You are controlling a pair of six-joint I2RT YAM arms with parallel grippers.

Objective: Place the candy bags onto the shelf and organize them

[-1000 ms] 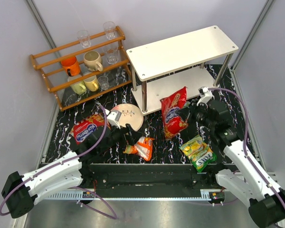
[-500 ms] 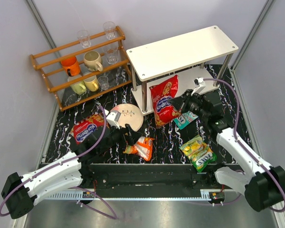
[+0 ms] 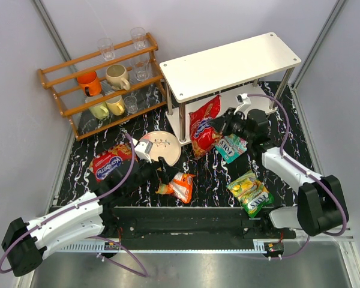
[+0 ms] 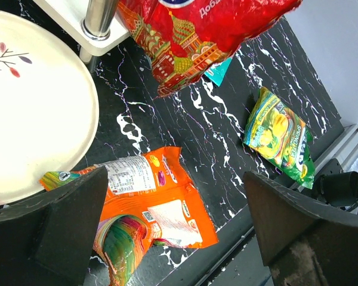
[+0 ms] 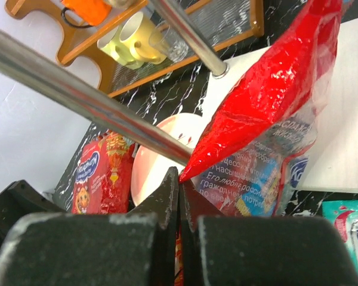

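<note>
**Held at the white two-tier shelf (image 3: 228,63): one glossy red bag (image 3: 203,126)**

Far left stands an orange-brown wooden rack (image 3: 102,78) of mugs (image 3: 116,76). A round white plate (image 3: 162,147) lies beside the shelf's metal leg (image 3: 182,123). Black marbled tabletop (image 3: 198,174), pale grey walls (image 3: 24,120). The left gripper (image 4: 174,196) gapes above a small orange packet (image 3: 182,186). The right gripper (image 3: 223,125) pinches the tilted bag at the lower tier's front. A teal packet (image 3: 230,147) and a yellow-green packet (image 3: 251,193) lie nearer.

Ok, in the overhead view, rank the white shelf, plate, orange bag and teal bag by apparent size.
Largest to smallest: white shelf, plate, then orange bag and teal bag, which look too alike to rank.
</note>
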